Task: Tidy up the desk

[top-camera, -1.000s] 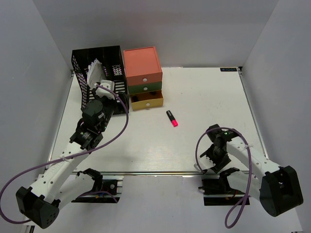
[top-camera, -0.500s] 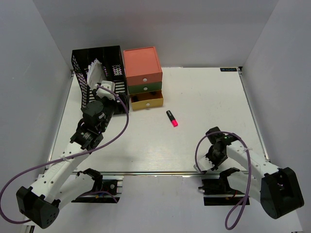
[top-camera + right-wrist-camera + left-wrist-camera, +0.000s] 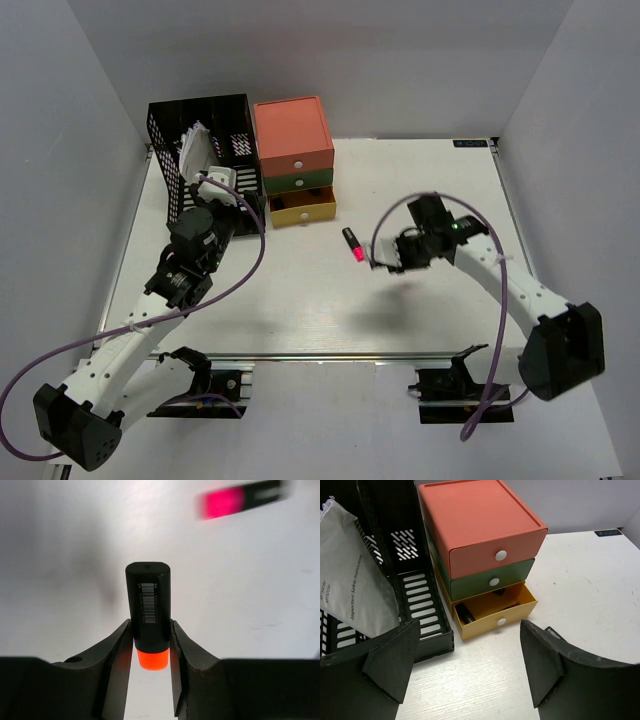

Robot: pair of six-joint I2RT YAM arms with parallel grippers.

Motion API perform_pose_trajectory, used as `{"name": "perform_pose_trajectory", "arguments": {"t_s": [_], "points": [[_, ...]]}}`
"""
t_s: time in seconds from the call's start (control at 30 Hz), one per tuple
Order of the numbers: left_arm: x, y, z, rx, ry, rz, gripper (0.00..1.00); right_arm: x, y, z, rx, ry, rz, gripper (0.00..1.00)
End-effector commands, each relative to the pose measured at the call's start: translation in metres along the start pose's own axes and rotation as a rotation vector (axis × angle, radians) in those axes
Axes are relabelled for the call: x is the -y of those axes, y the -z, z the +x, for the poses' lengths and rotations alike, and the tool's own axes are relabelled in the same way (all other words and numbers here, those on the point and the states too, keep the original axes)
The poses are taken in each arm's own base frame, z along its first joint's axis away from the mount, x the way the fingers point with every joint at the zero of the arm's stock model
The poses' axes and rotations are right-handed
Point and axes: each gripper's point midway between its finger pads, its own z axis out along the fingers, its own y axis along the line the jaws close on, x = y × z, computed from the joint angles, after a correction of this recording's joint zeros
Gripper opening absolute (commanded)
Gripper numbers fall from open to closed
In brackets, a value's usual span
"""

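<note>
Well, at the upper left of the overhead view the black mesh file rack [image 3: 205,130] stands at the back edge. A white printed paper packet [image 3: 355,590] leans upright in it, which I take for papers filed where they belong. My left gripper [image 3: 467,667] hovers just in front of the rack, jaws spread wide with nothing between them. I judge it is parked facing the storage, ready to help at the drawers. Just right of the rack sits the small stacked drawer unit [image 3: 295,160], coral on top, green in the middle, yellow at the bottom. The yellow bottom drawer [image 3: 492,611] is pulled out and a dark object [image 3: 464,614] lies inside, too shadowed to name, so that drawer looks like the home for loose pens. Further right, near the middle of the overhead view, a short pink-and-black highlighter [image 3: 354,245] lies loose on the tabletop. Just right of it my right gripper [image 3: 150,632] hangs over the surface, clamped on a stubby black highlighter with an orange end [image 3: 148,605]. I pinch it near the orange end with the barrel pointing out past my fingertips, a hold that should let it go into the open drawer nose first. The desk [image 3: 440,190], the large white tabletop with aluminium rails, fills the middle of the overhead view beneath all this.
</note>
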Motion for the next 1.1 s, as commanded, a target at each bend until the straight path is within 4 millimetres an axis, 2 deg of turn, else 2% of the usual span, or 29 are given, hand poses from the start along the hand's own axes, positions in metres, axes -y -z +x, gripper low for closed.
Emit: {"name": "perform_pose_trajectory", "arguments": {"t_s": [0.0,0.07,0.1,0.17,0.2,0.23,0.27,0.3,0.33,0.37,0.4,0.43,0.5,0.53,0.57,0.67,0.8,0.87,0.9,0.97,1.07], "points": [[-0.008,0.002,-0.005,0.024,-0.010,-0.035,0.90,0.072,0.013,-0.049,0.187,-0.264,0.151,0.00],[-0.009,0.003,-0.004,0.023,-0.012,-0.041,0.90,0.099,0.015,-0.067,0.230,-0.324,0.207,0.00],[-0.010,0.003,-0.005,0.026,-0.014,-0.044,0.90,0.118,0.009,-0.079,0.259,-0.309,0.252,0.00],[-0.012,0.003,-0.003,0.022,-0.024,-0.054,0.90,0.141,0.006,-0.094,0.276,-0.311,0.313,0.00],[-0.016,0.004,-0.003,0.022,-0.029,-0.074,0.90,0.161,0.002,-0.109,0.300,-0.305,0.351,0.00],[-0.016,0.002,-0.008,0.048,-0.032,-0.078,0.90,0.172,0.001,-0.118,0.309,-0.301,0.374,0.00],[-0.018,0.003,-0.006,0.046,-0.035,-0.088,0.90,0.184,-0.001,-0.120,0.302,-0.307,0.398,0.00],[-0.020,0.002,-0.006,0.048,-0.039,-0.100,0.90,0.202,-0.008,-0.135,0.315,-0.291,0.419,0.00],[-0.021,0.002,-0.005,0.046,-0.046,-0.100,0.90,0.212,-0.009,-0.139,0.315,-0.290,0.444,0.00],[-0.020,0.001,-0.003,0.041,-0.049,-0.096,0.90,0.221,-0.022,-0.136,0.285,-0.296,0.457,0.00],[-0.019,0.000,-0.001,0.041,-0.054,-0.090,0.90,0.240,-0.016,-0.148,0.308,-0.256,0.526,0.00],[-0.018,0.000,0.000,0.039,-0.056,-0.086,0.90,0.248,-0.018,-0.152,0.304,-0.238,0.562,0.00],[-0.016,-0.003,0.004,0.028,-0.065,-0.073,0.90,0.261,-0.029,-0.150,0.276,-0.221,0.615,0.00],[-0.016,-0.003,0.006,0.022,-0.067,-0.073,0.90,0.273,-0.025,-0.153,0.278,-0.199,0.652,0.00],[-0.016,-0.004,0.007,0.016,-0.072,-0.073,0.90,0.276,-0.037,-0.151,0.256,-0.196,0.644,0.00],[-0.014,-0.007,0.011,0.002,-0.074,-0.068,0.90,0.288,-0.049,-0.153,0.243,-0.134,0.661,0.00],[-0.013,-0.007,0.012,-0.001,-0.077,-0.060,0.90,0.305,-0.055,-0.163,0.269,-0.081,0.726,0.00],[-0.013,-0.006,0.010,0.003,-0.075,-0.060,0.90,0.317,-0.050,-0.160,0.252,-0.094,0.767,0.00],[-0.013,-0.007,0.011,0.002,-0.076,-0.059,0.90,0.312,-0.067,-0.157,0.238,-0.098,0.738,0.00],[-0.012,-0.007,0.012,-0.001,-0.075,-0.056,0.90,0.324,-0.067,-0.158,0.235,-0.102,0.761,0.00],[-0.010,-0.008,0.013,-0.005,-0.073,-0.045,0.90,0.325,-0.075,-0.156,0.222,-0.102,0.768,0.00]]}}
